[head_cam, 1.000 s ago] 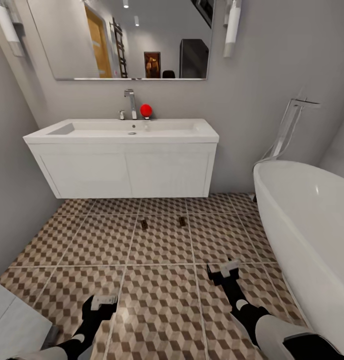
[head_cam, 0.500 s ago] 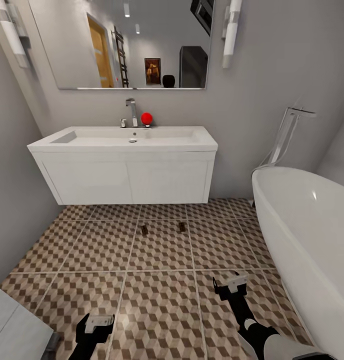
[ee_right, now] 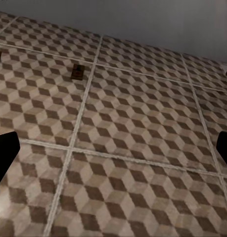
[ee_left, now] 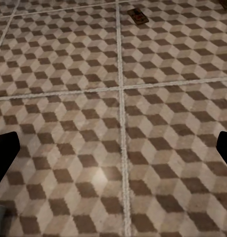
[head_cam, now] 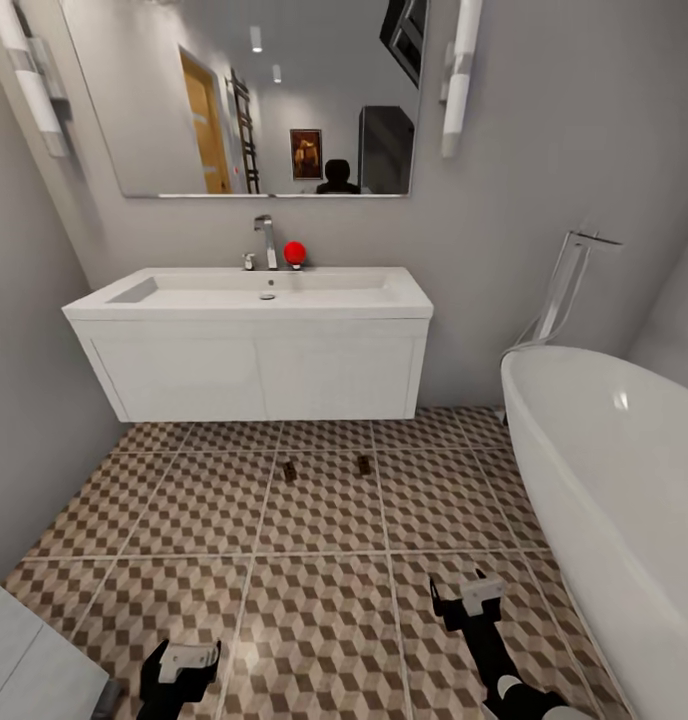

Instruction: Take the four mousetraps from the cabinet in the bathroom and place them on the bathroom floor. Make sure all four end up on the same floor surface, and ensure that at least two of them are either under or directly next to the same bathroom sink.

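Two mousetraps on the bathroom floor (head_cam: 324,620), just in front of the white sink (head_cam: 249,300) and its drawer unit: both mousetraps (head_cam: 289,470) lying within the same tile, side by side but apart. Both flat, long axes running toward the sink wall, roughly parallel to each other. Seen again from the wrists: left mousetrap (ee_left: 138,16) slightly slanted beside a grout line; right mousetrap (ee_right: 78,71) with its long axis along the nearby grout line. Left gripper (head_cam: 187,660) low over the tiles, jaws spread wide, nothing between them. Right gripper (head_cam: 481,592) likewise above the floor, jaws apart and empty. White bathtub (head_cam: 624,480) at the right, mirror (head_cam: 254,95) above the faucet, small red ball (head_cam: 295,252) on the sink rim.
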You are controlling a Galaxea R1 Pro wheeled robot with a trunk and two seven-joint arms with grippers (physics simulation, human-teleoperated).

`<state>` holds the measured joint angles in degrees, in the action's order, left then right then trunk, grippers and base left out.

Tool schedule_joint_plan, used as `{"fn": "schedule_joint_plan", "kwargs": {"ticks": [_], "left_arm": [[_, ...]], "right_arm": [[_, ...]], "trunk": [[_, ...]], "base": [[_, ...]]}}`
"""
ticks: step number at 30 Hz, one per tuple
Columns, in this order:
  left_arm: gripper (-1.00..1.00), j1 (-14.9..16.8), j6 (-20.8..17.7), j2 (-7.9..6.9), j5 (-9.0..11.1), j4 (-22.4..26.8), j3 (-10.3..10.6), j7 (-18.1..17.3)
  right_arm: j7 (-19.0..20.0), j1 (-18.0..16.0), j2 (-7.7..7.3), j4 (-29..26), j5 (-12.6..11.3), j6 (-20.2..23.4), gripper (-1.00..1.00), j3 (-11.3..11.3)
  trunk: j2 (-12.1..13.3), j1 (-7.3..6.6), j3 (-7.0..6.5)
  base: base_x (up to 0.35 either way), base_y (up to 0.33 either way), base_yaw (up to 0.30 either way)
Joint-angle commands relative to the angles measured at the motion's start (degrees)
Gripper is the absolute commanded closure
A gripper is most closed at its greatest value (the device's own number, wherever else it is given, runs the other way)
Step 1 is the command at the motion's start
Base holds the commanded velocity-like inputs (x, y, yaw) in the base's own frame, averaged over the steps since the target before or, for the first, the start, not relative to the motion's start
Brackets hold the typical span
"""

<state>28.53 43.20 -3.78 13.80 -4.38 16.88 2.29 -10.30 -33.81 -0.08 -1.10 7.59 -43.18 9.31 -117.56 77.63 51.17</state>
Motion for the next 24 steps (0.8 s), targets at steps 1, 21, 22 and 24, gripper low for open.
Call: {"fn": "schedule_joint_plan", "kwargs": {"ticks": [1,21,22,24], "left_arm": [[-1.00,0.0,0.3,-0.05,0.2,-0.2,0.5,0.2],[-1.00,-0.1,0.2,-0.11,0.3,-0.2,0.5,0.5],[-1.00,-0.1,0.2,-0.11,0.3,-0.2,0.5,0.5],[-1.00,-0.1,0.1,-0.10,0.3,-0.2,0.5,0.6]], "right_arm": [[-0.6,0.1,-0.01,0.0,0.6,-0.1,-1.00,0.2],[-0.3,3.8,0.63,0.1,0.5,-0.1,-1.00,0.2],[-0.3,3.8,0.64,0.1,0.5,-0.1,-1.00,0.2],[-0.3,3.9,0.70,0.1,0.5,-0.1,-1.00,0.2]], "trunk": [[0.4,-0.23,-0.22],[8.4,-4.63,-5.64],[8.8,-4.85,-5.91],[9.6,-5.28,-6.45]], "base": [[0.000,0.000,0.000],[0.000,0.000,0.000],[0.000,0.000,0.000],[0.000,0.000,0.000]]}}
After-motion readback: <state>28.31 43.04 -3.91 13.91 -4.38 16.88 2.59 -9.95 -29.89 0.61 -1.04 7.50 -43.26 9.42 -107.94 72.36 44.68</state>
